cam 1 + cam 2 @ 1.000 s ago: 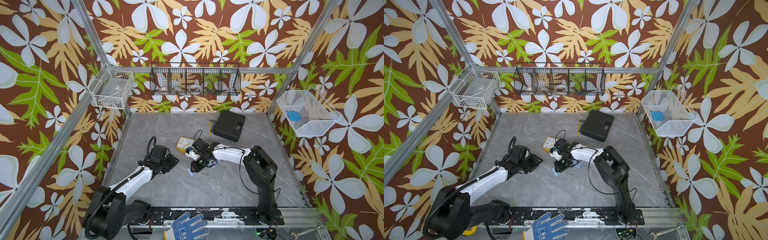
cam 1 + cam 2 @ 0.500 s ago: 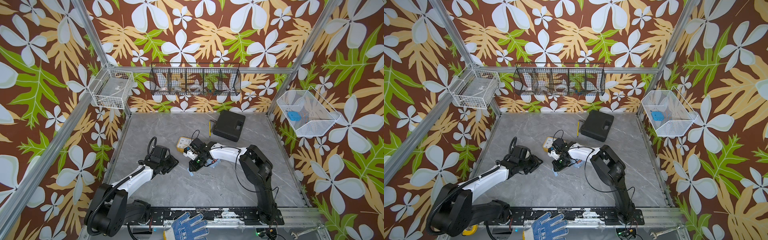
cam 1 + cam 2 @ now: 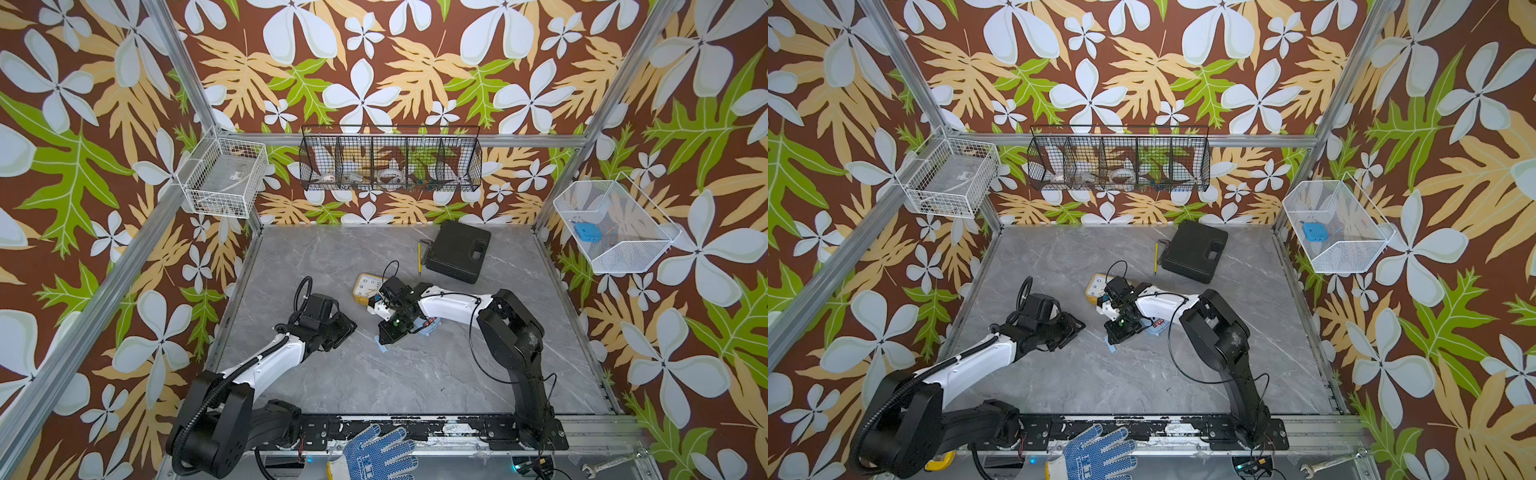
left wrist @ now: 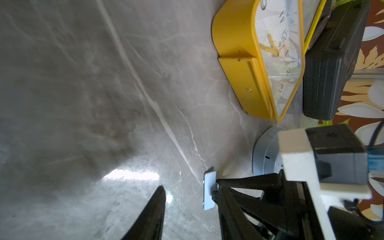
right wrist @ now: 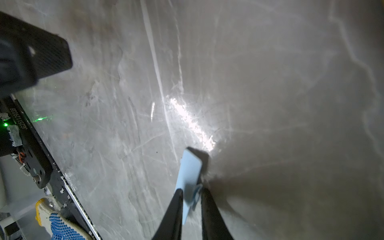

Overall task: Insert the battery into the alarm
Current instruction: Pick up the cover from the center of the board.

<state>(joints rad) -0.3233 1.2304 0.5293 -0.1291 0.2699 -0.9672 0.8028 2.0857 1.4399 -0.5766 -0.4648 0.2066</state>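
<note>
Found right gripper (image 5: 191,192) closing on blue cover (image 5: 190,168), 6 o'clock of clock (image 3: 365,286). Found left gripper (image 3: 347,328) spread, empty. Noted rail (image 5: 31,149) serial, half legible.

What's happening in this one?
The right gripper is closing its jaws on a small light-blue cover plate down at the grey table. The left gripper sits alongside with jaws open, holding nothing. A yellow alarm clock lies face up just behind them. I can't make out a battery in either gripper.

Near the frame's centre, the left gripper (image 3: 352,326) hangs low, parted and empty, the right gripper (image 5: 192,191) closing on a thin blue plate (image 5: 190,170).
</note>
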